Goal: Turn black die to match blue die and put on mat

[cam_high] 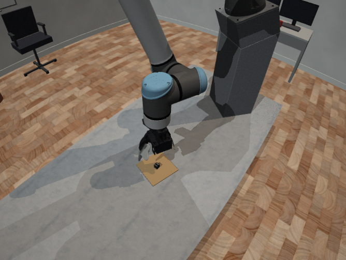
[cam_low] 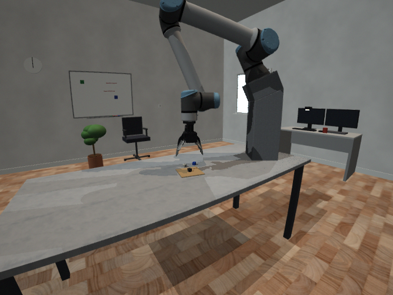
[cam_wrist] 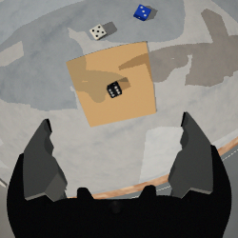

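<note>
The black die (cam_wrist: 114, 89) already lies flat at the mat's (cam_wrist: 138, 62) center; the jaws hang apart and empty above, so only matching the blue die (cam_wrist: 142, 12), upper right, remains unconfirmed.

open room all round the black die (cam_wrist: 113, 89) on the mat (cam_wrist: 135, 59), white die (cam_wrist: 98, 31) and blue die (cam_wrist: 142, 12) well apart

Black die (cam_wrist: 114, 89) sits flat mid-mat (cam_wrist: 92, 71); blue die (cam_wrist: 142, 11) lies beyond on the table.
</note>
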